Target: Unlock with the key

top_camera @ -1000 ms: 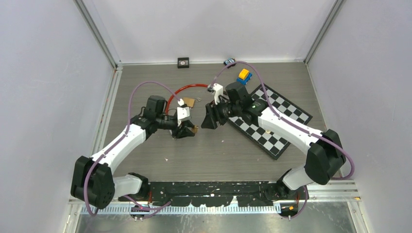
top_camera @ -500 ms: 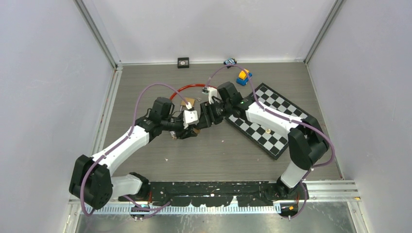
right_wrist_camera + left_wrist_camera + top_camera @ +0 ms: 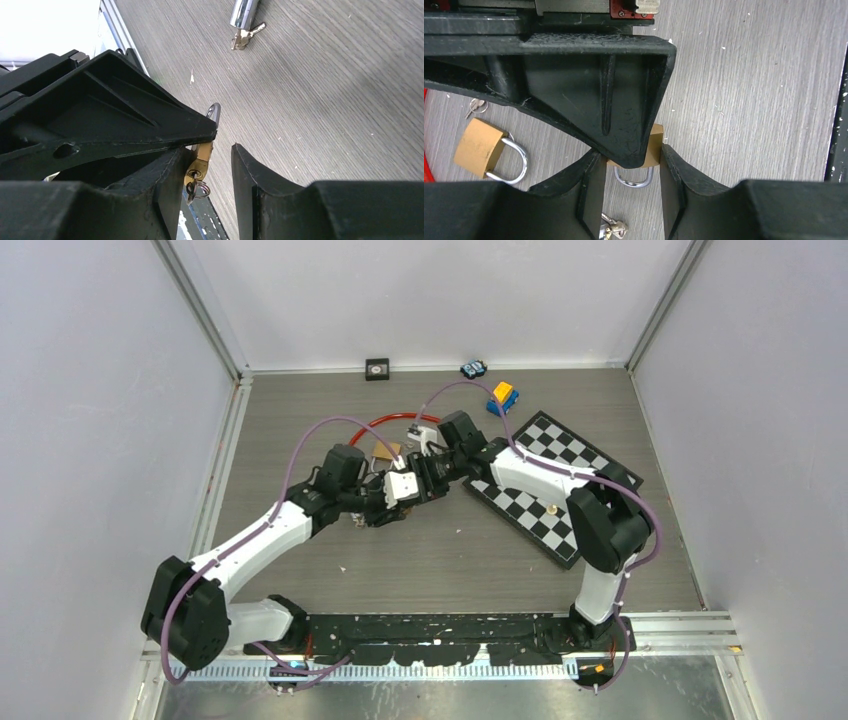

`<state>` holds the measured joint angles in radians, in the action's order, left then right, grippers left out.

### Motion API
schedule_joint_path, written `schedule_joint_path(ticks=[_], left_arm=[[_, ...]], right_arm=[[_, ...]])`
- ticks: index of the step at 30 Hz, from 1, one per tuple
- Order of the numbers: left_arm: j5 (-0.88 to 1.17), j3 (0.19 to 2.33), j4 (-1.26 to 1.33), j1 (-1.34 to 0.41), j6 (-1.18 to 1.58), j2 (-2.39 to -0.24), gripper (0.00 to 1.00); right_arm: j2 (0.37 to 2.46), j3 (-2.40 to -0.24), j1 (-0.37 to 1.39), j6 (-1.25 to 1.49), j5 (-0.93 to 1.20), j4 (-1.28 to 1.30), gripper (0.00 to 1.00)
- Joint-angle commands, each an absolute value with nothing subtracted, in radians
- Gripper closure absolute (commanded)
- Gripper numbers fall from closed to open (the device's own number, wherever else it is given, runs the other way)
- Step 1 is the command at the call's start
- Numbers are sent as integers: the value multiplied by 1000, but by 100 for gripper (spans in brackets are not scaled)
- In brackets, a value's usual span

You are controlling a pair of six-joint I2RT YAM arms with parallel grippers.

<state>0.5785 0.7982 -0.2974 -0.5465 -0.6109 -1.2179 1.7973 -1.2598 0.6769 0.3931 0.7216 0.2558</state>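
Padlock [image 3: 655, 146] is clamped in the left end effector [image 3: 631, 154] so its keyhole faces the right end effector [image 3: 206, 152], whose parted jaws flank the key [image 3: 194, 181] for turning

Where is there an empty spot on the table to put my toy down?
Bare grey wooden table lies between the two arms, in front of the black base bar, and along the left metal rail. The middle is crowded: left gripper and right gripper meet there, beside the red cable loop and the black-and-white checkerboard mat.
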Motion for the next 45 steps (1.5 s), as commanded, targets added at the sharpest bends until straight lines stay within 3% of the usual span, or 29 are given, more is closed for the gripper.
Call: schedule_joint_path(ticks=[1,4,10,11,15,22,27,34,39,45], left_arm=[[537,826,-213,-561,-621,-1202,100],[508,824,-205,-564,-621,-1204,100],[456,810,-183,-564,-620,-1205,100],[457,809,-184,-564,-621,-1203,100],[485,807,-198,-565,-646,-1198,98],[503,819,-228,-563,-659,-1189,70],[568,837,-341,-563,-699,-1155,41],[596,825,-353,-539,-665,-1097,16],[626,878,-400,-504,-621,-1097,10],[868,957,-465,-396,-563,-1170,18]], right_arm=[[1828,-1296,681,422,756,210,59],[1833,-1296,681,428,770,202,65],[1818,-1310,675,420,803,205,98],[1815,-1313,671,413,809,211,99],[1795,-1318,657,376,830,230,99],[1755,-1312,629,301,837,247,99],[1735,-1320,590,251,817,285,99],[1682,-1320,555,184,783,334,99],[1617,-1296,533,136,805,340,99],[1545,-1261,529,58,905,340,99]])
